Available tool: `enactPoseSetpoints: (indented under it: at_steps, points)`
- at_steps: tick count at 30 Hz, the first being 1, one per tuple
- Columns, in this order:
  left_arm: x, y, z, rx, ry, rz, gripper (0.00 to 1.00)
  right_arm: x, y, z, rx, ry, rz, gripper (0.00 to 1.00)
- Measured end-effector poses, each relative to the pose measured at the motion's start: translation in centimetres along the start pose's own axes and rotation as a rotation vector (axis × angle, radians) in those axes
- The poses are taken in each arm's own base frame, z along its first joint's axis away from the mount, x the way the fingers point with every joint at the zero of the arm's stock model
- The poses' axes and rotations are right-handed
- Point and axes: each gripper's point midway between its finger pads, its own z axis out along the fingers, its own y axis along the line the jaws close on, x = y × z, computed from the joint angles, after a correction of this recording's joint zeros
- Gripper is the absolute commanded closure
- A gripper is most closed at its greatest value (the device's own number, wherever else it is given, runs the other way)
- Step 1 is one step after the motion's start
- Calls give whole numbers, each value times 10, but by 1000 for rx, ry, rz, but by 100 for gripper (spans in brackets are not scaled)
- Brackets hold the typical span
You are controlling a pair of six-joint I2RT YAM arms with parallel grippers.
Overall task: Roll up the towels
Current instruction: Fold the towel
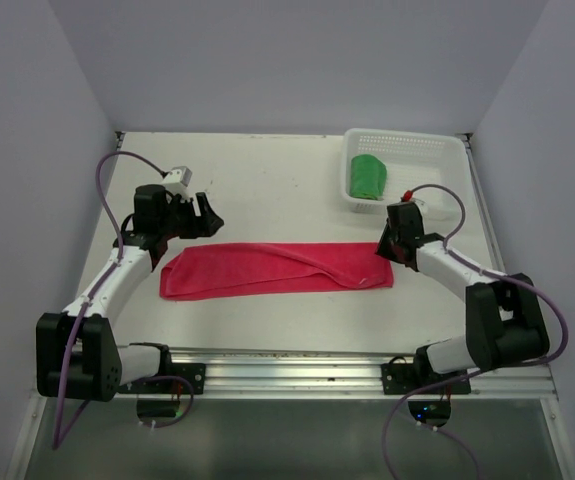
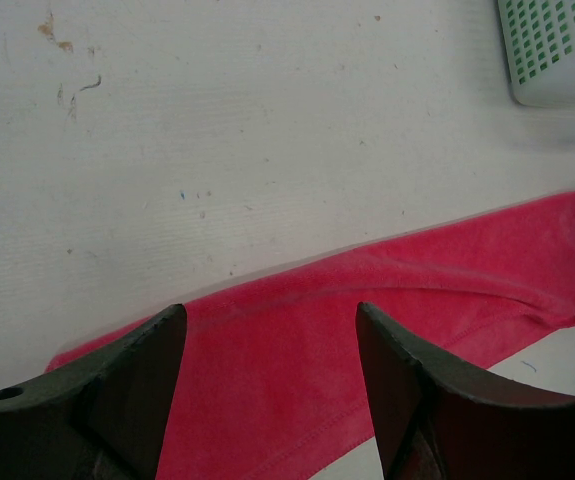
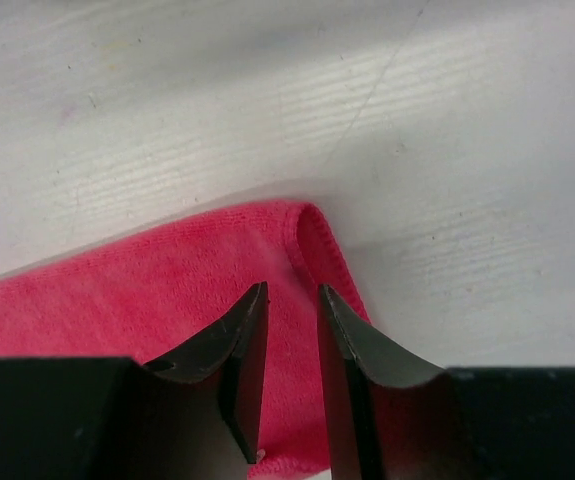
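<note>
Both ends of the pink towel are attended: left gripper spread wide, right gripper narrowed, its hold unclear. The end should be rolled squarely and tightly.

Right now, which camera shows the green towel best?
The top camera. It shows the whole green towel sitting in the basket. The left wrist camera only catches bits of green through the basket's mesh in its corner. The right wrist camera doesn't show it at all.
</note>
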Motion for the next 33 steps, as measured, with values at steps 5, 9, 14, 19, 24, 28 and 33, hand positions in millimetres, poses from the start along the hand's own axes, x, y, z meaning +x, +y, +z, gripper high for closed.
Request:
enactPoseSetpoints:
  at_steps: [5, 9, 14, 19, 24, 28, 33]
  points:
    - [0, 0, 0, 0, 0, 0, 27, -7, 4, 14, 2, -8, -19, 67]
    - [0, 0, 0, 0, 0, 0, 27, -4, 1, 24, 12, 4, -35, 67]
    - [0, 0, 0, 0, 0, 0, 27, -3, 2, 28, 8, 5, -49, 76]
    - [0, 0, 0, 0, 0, 0, 27, -6, 3, 28, 1, -6, -52, 91]
    - [0, 0, 0, 0, 0, 0, 27, -10, 5, 25, -6, -18, -51, 97]
    - [0, 0, 0, 0, 0, 0, 27, -17, 7, 20, -10, -29, -51, 100]
    - [0, 0, 0, 0, 0, 0, 27, -44, 21, 8, -22, -53, -55, 100]
